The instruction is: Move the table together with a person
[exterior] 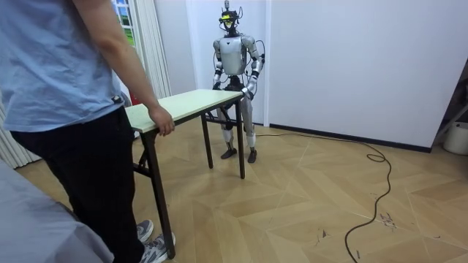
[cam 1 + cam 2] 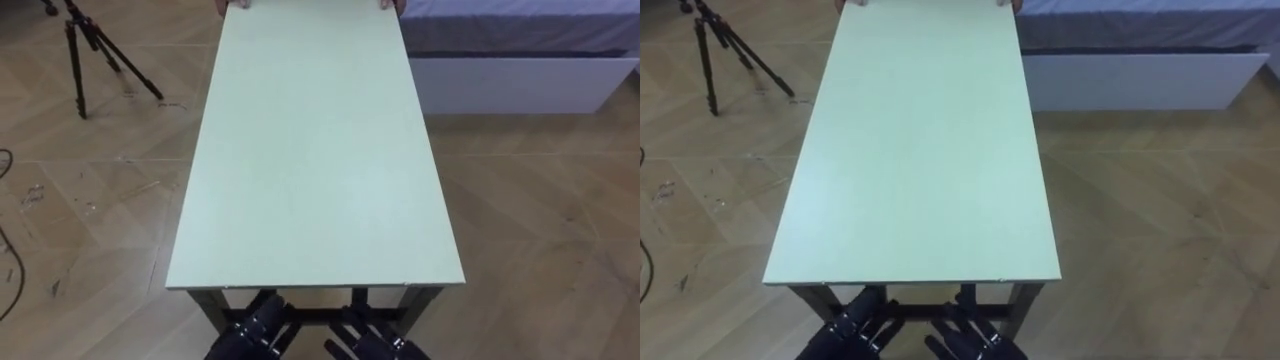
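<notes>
Parquet floor (image 2: 80, 200), long pale table (image 2: 315, 150): stiff, likely light, best gripped under its short end; there the left robot hand (image 2: 252, 336) and right robot hand (image 2: 372, 346) wait, whether apart or clamped I cannot tell

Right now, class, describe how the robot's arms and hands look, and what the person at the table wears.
The left robot hand and the right robot hand are black, glossy and blocky. In the room view the robot's arms are silver-grey with dark joints. The person wears a light blue shirt and dark trousers.
</notes>
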Robot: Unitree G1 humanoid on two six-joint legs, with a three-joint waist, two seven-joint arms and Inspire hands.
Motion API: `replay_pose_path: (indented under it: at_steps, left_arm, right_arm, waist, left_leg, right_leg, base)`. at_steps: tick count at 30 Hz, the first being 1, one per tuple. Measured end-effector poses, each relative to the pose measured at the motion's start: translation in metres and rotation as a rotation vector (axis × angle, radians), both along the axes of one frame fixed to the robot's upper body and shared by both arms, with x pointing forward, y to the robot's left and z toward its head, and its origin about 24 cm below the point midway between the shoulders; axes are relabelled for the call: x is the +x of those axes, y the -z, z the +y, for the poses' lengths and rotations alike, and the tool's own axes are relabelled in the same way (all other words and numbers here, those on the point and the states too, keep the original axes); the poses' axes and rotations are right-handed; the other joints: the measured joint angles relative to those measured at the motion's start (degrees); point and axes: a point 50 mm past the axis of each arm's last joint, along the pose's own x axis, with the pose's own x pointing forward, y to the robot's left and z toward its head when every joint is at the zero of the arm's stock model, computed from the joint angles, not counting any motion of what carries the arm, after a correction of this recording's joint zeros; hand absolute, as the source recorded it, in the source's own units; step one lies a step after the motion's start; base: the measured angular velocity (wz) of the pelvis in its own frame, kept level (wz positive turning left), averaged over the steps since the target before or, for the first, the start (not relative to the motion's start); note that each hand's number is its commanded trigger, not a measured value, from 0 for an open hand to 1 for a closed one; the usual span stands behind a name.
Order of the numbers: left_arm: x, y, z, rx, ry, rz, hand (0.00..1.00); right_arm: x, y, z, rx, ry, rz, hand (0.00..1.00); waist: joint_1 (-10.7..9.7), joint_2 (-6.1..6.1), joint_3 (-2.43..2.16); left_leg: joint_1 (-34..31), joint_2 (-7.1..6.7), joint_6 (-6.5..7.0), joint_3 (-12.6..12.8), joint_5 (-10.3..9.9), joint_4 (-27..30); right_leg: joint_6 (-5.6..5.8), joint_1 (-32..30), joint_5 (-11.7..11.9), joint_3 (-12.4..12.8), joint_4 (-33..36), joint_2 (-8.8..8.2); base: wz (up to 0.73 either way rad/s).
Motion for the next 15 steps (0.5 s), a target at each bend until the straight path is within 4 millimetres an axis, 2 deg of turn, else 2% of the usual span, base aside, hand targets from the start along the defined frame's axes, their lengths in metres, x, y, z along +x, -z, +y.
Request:
replay_pose_path:
  at_steps: [6, 15]
  left_arm:
    - [0.004, -0.010, -0.010, -0.062, 0.023, -0.041, 0.00]
    - [0.016, -0.027, -0.014, -0.096, 0.030, -0.128, 0.00]
  right_arm:
    - [0.002, -0.006, 0.004, 0.038, -0.019, -0.028, 0.00]
    - [0.010, -0.017, 0.009, 0.104, -0.023, -0.106, 0.00]
  waist:
    - [-0.19, 0.02, 0.00]
    - [-0.20, -0.05, 0.00]
  left_leg:
    - [-0.09, -0.01, 0.00, -0.02, 0.00, 0.00]
    - [-0.01, 0.00, 0.00, -0.07, 0.00, -0.01]
  right_leg:
    - [0.00, 0.06, 0.00, -0.12, -0.12, -0.05]
    - [0.02, 0.39, -0.01, -0.51, -0.26, -0.09]
  base:
    - [0.00]
    - [0.01]
